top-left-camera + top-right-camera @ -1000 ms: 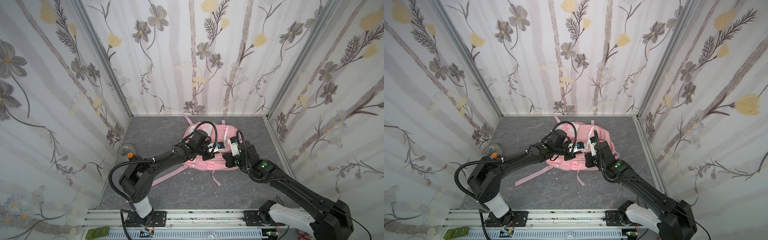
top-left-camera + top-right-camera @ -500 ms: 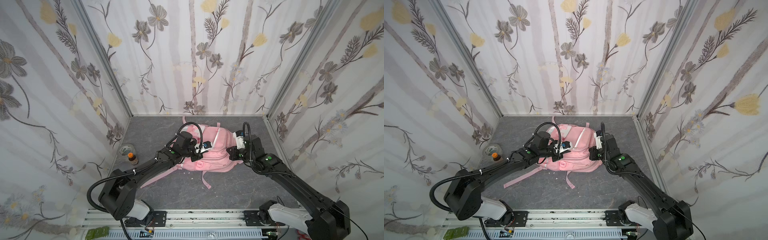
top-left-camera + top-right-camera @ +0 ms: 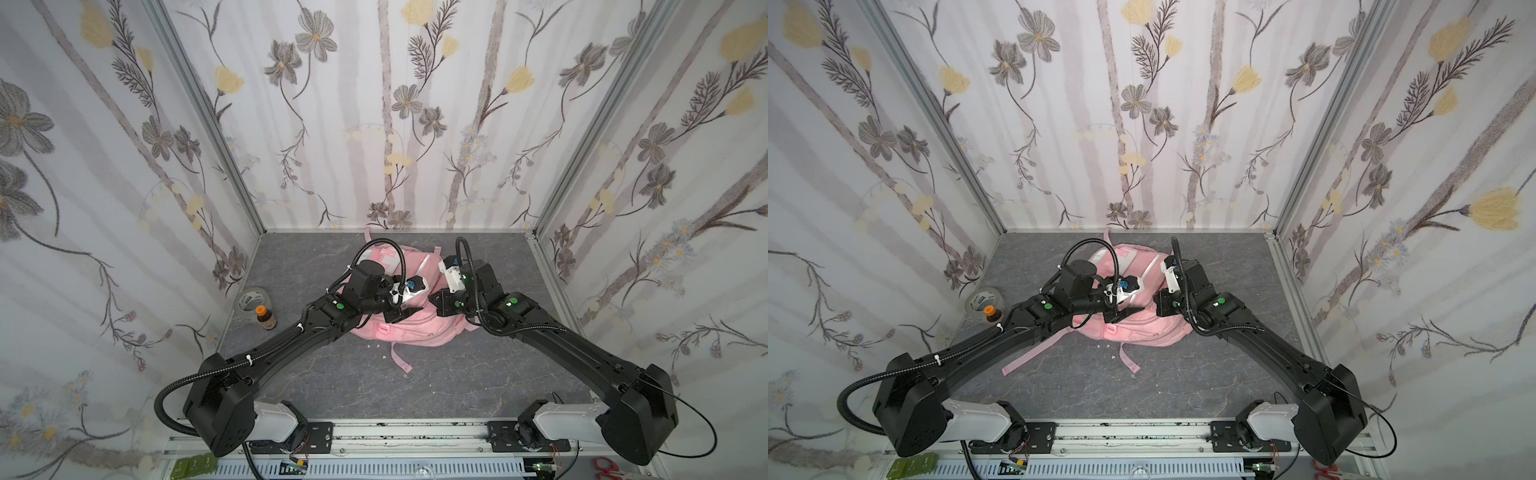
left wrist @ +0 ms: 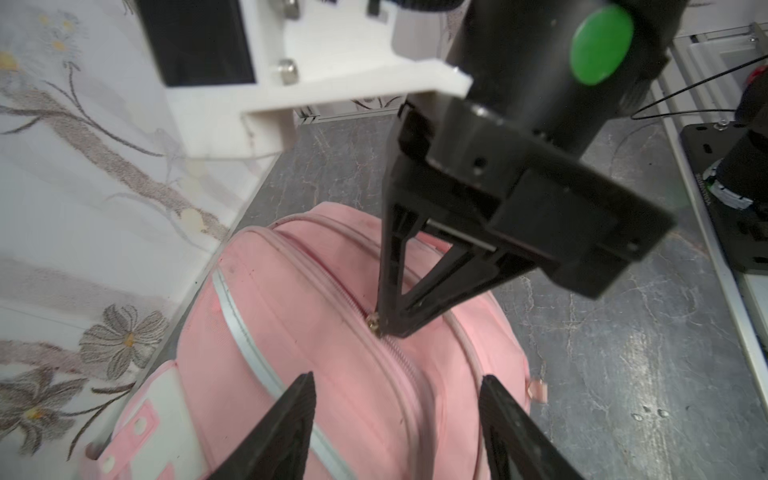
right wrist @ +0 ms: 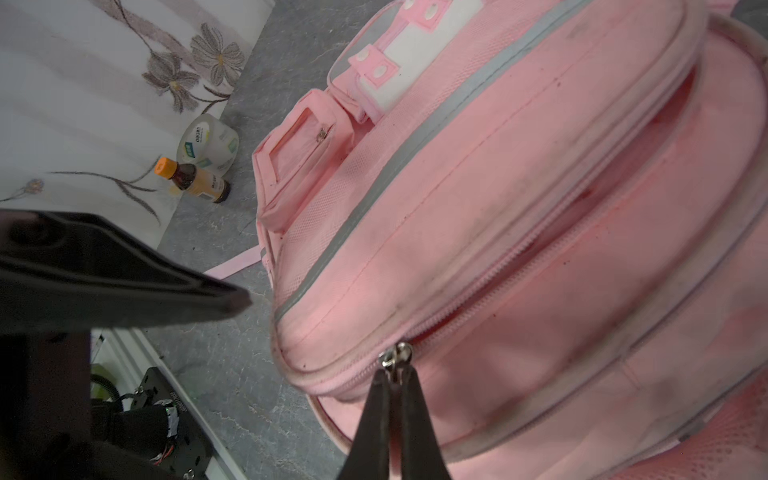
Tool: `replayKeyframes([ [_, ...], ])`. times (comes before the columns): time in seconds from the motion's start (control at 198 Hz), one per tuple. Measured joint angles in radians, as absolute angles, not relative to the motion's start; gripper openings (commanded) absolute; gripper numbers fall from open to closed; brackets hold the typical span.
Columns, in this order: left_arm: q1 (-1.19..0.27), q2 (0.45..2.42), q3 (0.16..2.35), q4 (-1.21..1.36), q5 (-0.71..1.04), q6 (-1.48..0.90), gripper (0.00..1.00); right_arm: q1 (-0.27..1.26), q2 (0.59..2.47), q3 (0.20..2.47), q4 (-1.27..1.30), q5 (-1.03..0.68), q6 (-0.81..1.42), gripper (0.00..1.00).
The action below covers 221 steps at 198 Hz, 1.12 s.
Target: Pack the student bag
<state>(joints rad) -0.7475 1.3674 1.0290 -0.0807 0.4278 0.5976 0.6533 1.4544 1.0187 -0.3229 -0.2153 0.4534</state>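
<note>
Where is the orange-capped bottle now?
In both top views the bottle stands far left on the table, beside the tape roll, left of the student bag.

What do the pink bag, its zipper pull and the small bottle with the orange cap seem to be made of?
The student bag: soft woven fabric, matte; weave, stitching and creases show. Its zipper pull: probably metal, by the silver glint. The bottle: dark brown and glossy, glass or plastic, unclear; its cap looks like plastic.
</note>
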Motion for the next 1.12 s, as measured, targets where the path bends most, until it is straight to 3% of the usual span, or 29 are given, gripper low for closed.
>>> replayKeyframes([
  [0.501,-0.773,1.319,0.936,-0.099,0.218,0.580,0.42,0.684,1.386,0.918,-0.257,-0.256,0.535,0.00],
  [0.688,-0.773,1.352,0.946,-0.111,0.231,0.573,0.21,0.685,1.375,0.916,-0.255,-0.255,0.542,0.00],
  [0.784,-0.773,1.367,0.965,-0.123,0.233,0.569,0.00,0.684,1.372,0.916,-0.257,-0.250,0.542,0.00],
  [1.118,-0.758,1.304,0.938,-0.123,0.236,0.588,0.00,0.592,1.369,0.916,-0.258,-0.274,0.497,0.00],
])
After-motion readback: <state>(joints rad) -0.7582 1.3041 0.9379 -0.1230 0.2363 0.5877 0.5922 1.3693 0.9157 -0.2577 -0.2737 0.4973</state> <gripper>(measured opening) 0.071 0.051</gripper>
